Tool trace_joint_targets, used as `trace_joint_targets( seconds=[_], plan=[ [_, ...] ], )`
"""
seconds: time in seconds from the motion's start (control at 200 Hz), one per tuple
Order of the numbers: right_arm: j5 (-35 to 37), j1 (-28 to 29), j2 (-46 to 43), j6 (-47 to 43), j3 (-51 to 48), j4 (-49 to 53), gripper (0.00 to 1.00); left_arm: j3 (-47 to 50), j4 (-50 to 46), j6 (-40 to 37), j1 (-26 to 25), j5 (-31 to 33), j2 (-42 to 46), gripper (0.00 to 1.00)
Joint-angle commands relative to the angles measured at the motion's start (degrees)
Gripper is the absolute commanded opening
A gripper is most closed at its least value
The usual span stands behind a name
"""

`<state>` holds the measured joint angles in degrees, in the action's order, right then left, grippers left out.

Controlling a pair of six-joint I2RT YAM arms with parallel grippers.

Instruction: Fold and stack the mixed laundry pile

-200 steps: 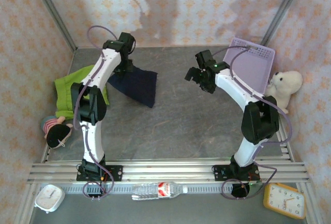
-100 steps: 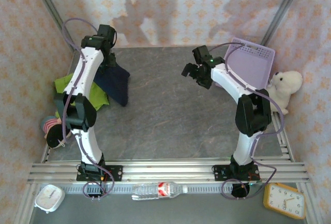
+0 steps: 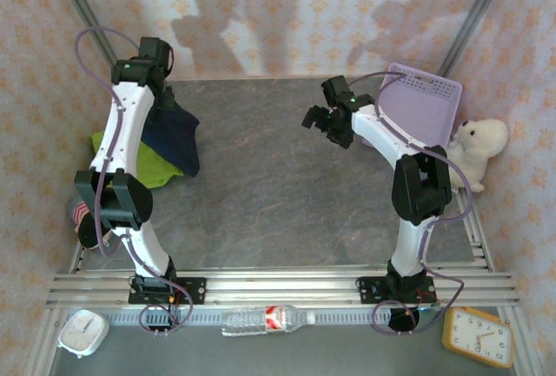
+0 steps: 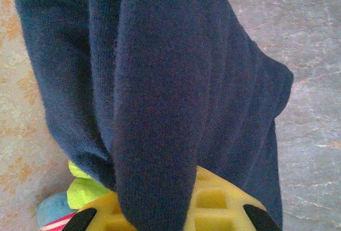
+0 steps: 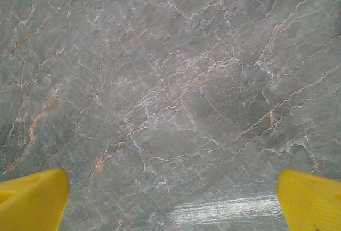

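My left gripper is shut on the dark navy garment, which hangs from it at the table's far left. The cloth's lower end drapes over the lime-green garment, lying flat by the left wall. In the left wrist view the navy cloth runs down between the yellow fingers, and a bit of green peeks out below it. My right gripper hovers open over bare table at the far centre-right. Its yellow fingertips stand wide apart with nothing between them.
A lavender basket leans at the far right, with a white plush bear beside it. A doll lies at the left edge. In front of the arm bases lie a water bottle and two clocks.
The left arm has swung left with the navy garment, which now hangs bunched over the green one. The right gripper drifted slightly left and stayed open.
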<state>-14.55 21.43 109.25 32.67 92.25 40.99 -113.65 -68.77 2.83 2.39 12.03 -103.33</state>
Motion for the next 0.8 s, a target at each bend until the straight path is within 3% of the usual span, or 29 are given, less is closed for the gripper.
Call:
trace_joint_targets(
  seconds=[0.0, 0.16, 0.235, 0.255, 0.275, 0.41, 0.595, 0.796],
  plan=[
    [-0.9, -0.2, 1.2, -1.1, 1.3, -0.3, 0.99, 1.7, 0.7, -2.1, 3.0, -0.6, 5.5, 0.00],
    [-1.5, -0.2, 2.6, -1.9, 3.3, 1.0, 0.99, 8.8, 4.4, -2.1, 11.6, -1.8, 7.2, 0.03],
    [-1.3, -0.2, 3.0, -2.9, 4.6, 2.1, 0.99, 11.4, 5.1, 0.3, 16.3, 2.0, 6.3, 0.79],
    [-1.2, -0.3, 3.0, -3.1, 5.0, 2.4, 0.99, 11.0, 4.5, 1.2, 17.5, 3.7, 5.6, 0.92],
    [-1.1, -0.3, 3.0, -3.4, 5.2, 2.8, 0.99, 10.4, 3.3, 2.6, 18.7, 5.3, 4.8, 0.99],
    [0.4, -0.6, 2.3, -4.9, 5.7, 4.3, 0.99, 7.6, 1.3, 6.2, 22.9, 4.4, 3.7, 1.00],
    [0.9, -2.2, -0.8, -4.6, 1.5, 2.3, 0.99, 9.7, 3.9, 6.7, 22.2, -1.8, 6.8, 1.00],
    [6.3, -3.9, -4.9, -8.4, -4.4, 1.8, 0.99, 17.9, 8.8, 7.0, 18.9, -7.0, 11.0, 1.00]
  ],
)
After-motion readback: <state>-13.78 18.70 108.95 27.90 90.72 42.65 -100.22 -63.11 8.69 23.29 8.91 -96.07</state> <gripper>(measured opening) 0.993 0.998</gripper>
